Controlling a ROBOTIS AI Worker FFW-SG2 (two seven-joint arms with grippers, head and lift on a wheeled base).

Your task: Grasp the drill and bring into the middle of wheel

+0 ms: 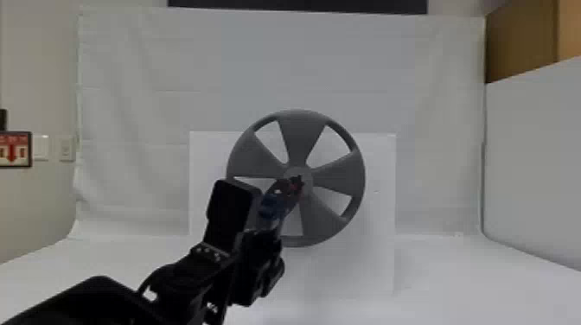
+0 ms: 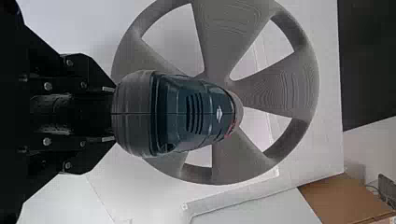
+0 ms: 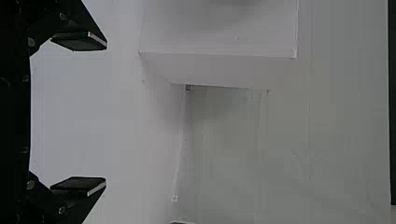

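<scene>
- The left gripper (image 1: 258, 238) is up in front of the wheel, grasping the drill (image 1: 271, 208); its arm comes in from the lower left of the head view.
- The drill is dark blue and black, with a few red bits near its front; it is in the air, held up over the table (image 1: 436, 281); in the left wrist view its thick, rounded body covers part of the wheel.
- The front of the drill lies over the wheel's hub in the head view, a little below and left of its centre; whether it touches the hub, I cannot tell.
- The wheel (image 1: 298, 136) is grey, with broad spokes and open gaps between them; it is upright, in front of a white board (image 1: 380, 186).
- The right gripper (image 3: 105, 114), seen in its own wrist view, is released, its two flat fingers spread well apart with nothing between them; pale, flat surfaces lie beyond it.
- Behind the board hangs a pale cloth (image 1: 142, 108); a sign with red markings (image 1: 15, 149) is at the far left of the head view.
</scene>
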